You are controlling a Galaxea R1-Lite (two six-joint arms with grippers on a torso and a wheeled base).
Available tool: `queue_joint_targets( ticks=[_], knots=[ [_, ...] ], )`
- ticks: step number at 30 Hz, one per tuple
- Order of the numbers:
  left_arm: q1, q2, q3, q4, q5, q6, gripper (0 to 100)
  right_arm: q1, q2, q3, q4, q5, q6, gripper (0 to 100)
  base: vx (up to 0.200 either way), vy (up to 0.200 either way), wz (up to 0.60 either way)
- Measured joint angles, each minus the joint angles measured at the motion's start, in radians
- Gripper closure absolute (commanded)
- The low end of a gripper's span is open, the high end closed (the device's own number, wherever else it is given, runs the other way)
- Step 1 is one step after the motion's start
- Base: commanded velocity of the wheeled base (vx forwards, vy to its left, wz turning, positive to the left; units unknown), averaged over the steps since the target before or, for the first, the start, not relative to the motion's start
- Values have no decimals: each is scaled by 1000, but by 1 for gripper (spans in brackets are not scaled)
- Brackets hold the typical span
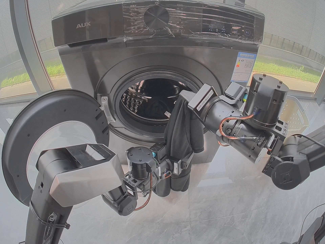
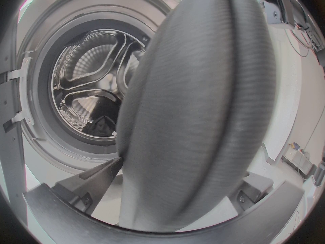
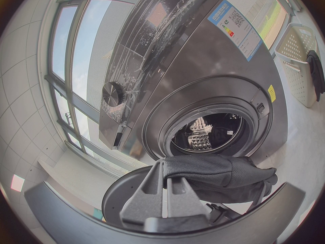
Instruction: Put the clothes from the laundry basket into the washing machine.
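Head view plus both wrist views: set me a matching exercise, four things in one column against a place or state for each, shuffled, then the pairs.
Things:
1. dark garment
2. washing machine door
3. laundry basket
4. drum

Places or states:
A. standing at the far right
B. hanging from the right gripper
C. swung open on the left
D. has a dark cloth lying at its bottom

Pairs: 1-B, 2-C, 3-A, 4-D.

garment (image 1: 182, 133) in the right jaws: black, fine ribbed weave | washing machine (image 1: 88, 65) beyond them: dark grey, blue-and-white label (image 1: 243, 66) | drum (image 1: 133, 102): shiny silver, dimpled | basket (image 3: 298, 72): cream, perforated | floor (image 1: 220, 200): pale grey, veined marble
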Motion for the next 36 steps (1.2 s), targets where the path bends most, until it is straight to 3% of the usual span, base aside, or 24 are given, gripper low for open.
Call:
queue_joint_targets(
  ticks=[8,25,31,36],
  knots=[
    [47,14,-7,-4,32,0,0,-11,-1,3,0,-2,0,100,0,0,0],
    [105,-56,106,-13,35,16,0,-42,8,-2,2,-1,-1,100,0,0,0],
    [83,-67,111,-14,27,22,0,-45,12,-3,1,-2,-1,100,0,0,0],
    [37,-68,106,-12,-11,24,0,-45,14,-4,1,-2,-1,100,0,0,0]
  ],
)
